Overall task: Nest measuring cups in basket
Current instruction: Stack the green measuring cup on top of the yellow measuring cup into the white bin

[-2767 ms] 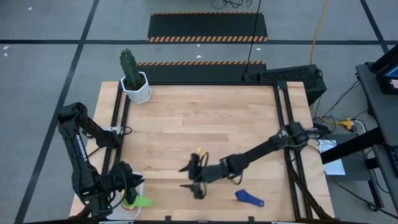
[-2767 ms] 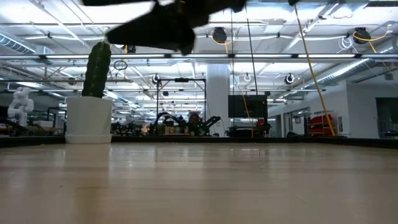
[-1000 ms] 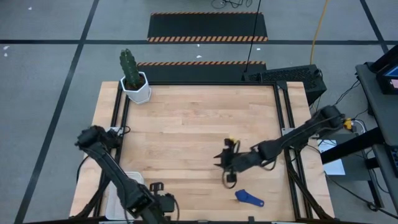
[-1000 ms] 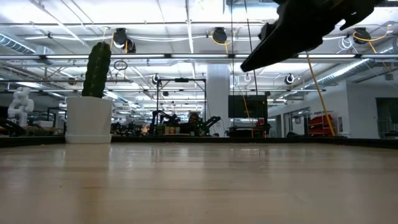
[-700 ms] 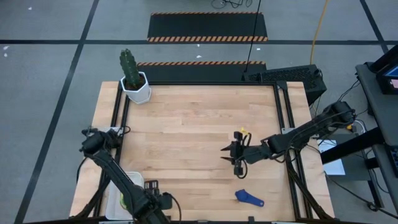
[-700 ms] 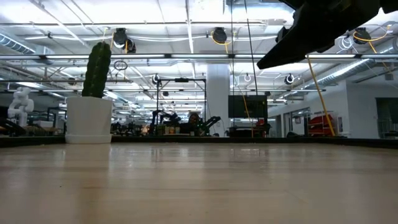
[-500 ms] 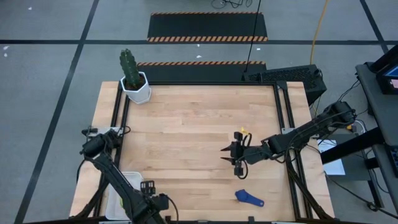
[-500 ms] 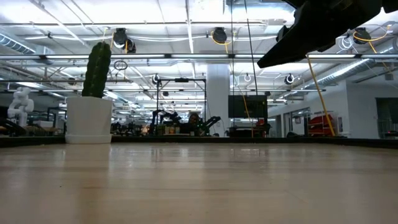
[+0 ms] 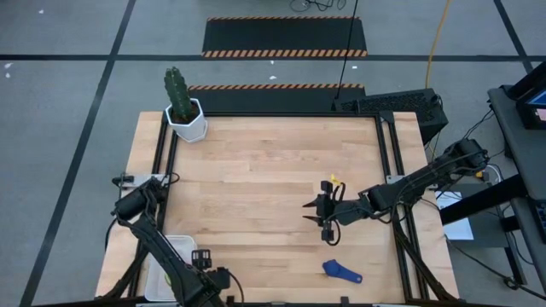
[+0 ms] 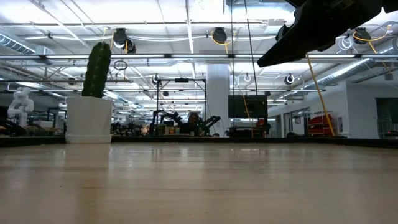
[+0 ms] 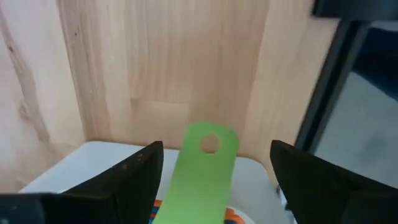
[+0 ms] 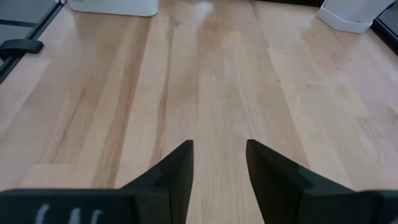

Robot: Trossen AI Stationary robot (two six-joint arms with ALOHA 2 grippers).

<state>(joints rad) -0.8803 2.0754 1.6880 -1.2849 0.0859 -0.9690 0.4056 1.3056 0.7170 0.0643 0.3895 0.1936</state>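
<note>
The white basket (image 9: 171, 247) sits at the table's near left corner. My left gripper (image 9: 209, 265) hovers over its right rim, open. In the left wrist view its fingers (image 11: 134, 177) stand on either side of the green measuring cup's handle (image 11: 208, 146) without touching it. The handle lies over the basket's rim (image 11: 93, 155), and a bit of orange (image 11: 233, 214) shows below it. A dark blue measuring cup (image 9: 341, 272) lies on the wood near the front edge. My right gripper (image 9: 309, 213) hangs open above the table's middle right, with nothing between its fingers (image 12: 171, 174).
A white hexagonal pot with a cactus (image 9: 185, 115) stands at the table's far left corner, and it also shows in the low view (image 10: 89, 118). Dark rails run along the table's left (image 9: 162, 170) and right (image 9: 392, 170) sides. Bare wood lies between the two arms.
My right gripper has gone toward the table's right and far edges, away from the dark blue cup, then held still. My left gripper has come down and a little toward the table's near edge, over the basket.
</note>
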